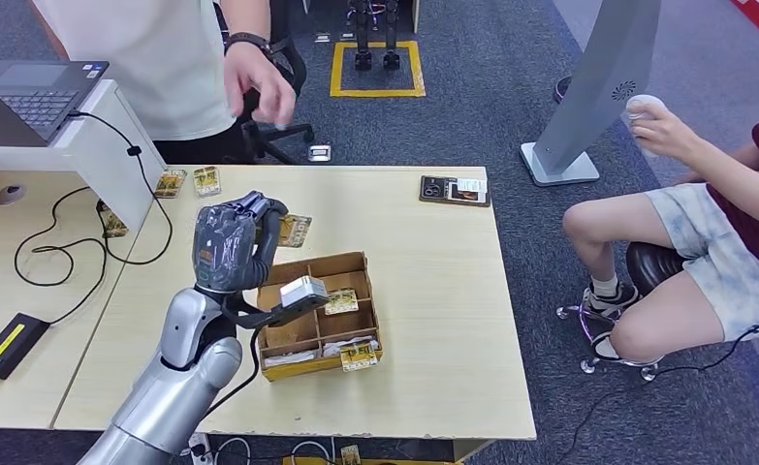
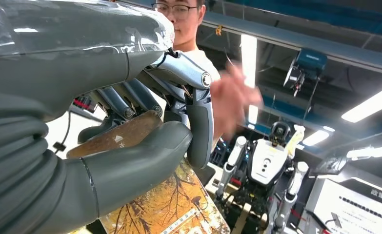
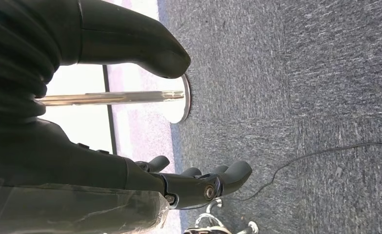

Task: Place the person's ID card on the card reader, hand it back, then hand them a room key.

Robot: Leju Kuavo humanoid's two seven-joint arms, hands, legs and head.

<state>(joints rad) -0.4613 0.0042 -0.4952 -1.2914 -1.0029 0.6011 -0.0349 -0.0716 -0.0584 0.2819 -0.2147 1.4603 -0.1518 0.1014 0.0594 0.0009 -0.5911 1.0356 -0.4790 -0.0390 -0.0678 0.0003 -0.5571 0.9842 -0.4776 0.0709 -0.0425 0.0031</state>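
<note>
We hold room key (image 2: 130, 134) pinched between left hand (image 1: 232, 244) thumb and fingers (image 2: 198, 126). Person's hand (image 1: 259, 85) hovers just beyond fingertips, not touching key. We judge ID steps finished, handover pending. Right hand (image 3: 198, 180) hangs empty, fingers loosely apart.

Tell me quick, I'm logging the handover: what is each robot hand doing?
Left robot hand: holding a card between thumb and fingers.
Right robot hand: open, holding nothing.
</note>
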